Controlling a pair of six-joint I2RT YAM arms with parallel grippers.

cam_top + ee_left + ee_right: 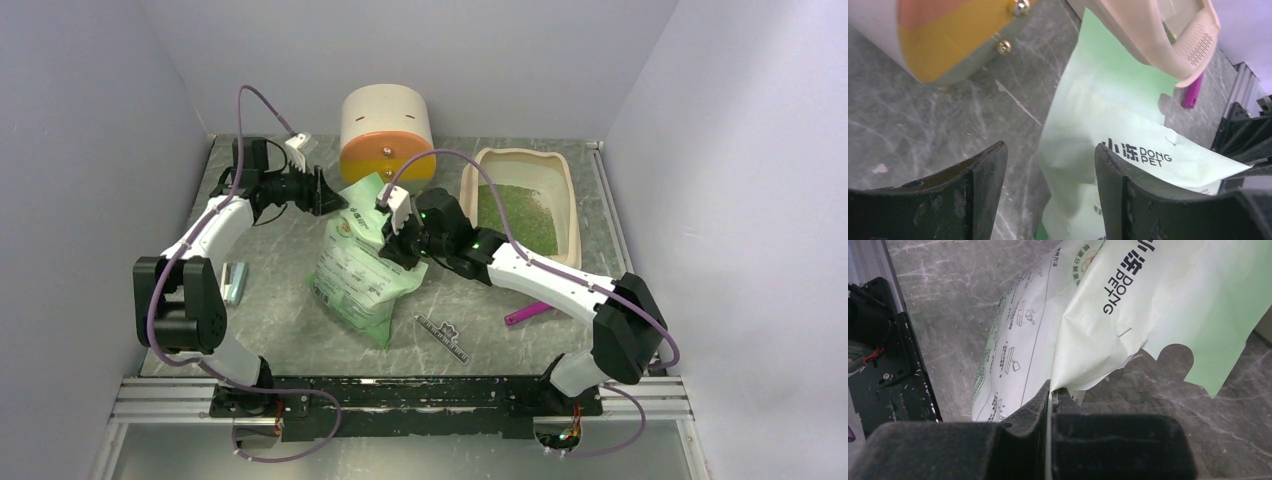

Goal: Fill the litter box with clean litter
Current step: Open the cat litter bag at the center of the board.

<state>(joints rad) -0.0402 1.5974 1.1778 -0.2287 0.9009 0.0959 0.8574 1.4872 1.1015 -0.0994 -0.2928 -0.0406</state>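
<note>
The beige litter box [521, 154] lies at the back right with clean litter [515, 216] spread over its floor. A green printed bag [362, 265] stands slumped mid-table. My right gripper [396, 236] is shut on the bag's top edge; in the right wrist view the thin film [1148, 305] runs pinched between the closed jaws [1050, 396]. My left gripper [326, 193] stands open by the bag's upper left corner. From the left wrist, the bag [1108, 125] shows through the gap of that gripper [1050, 172] without touching its fingers [983, 182], and the litter box [1168, 47] lies beyond.
A round beige-and-orange drawer unit [388, 130] stands at the back, left of the litter box. A magenta scoop [527, 313] lies under the right arm. A dark ruler-like strip [442, 336] and a small grey object [233, 281] lie on the table. Walls close in on both sides.
</note>
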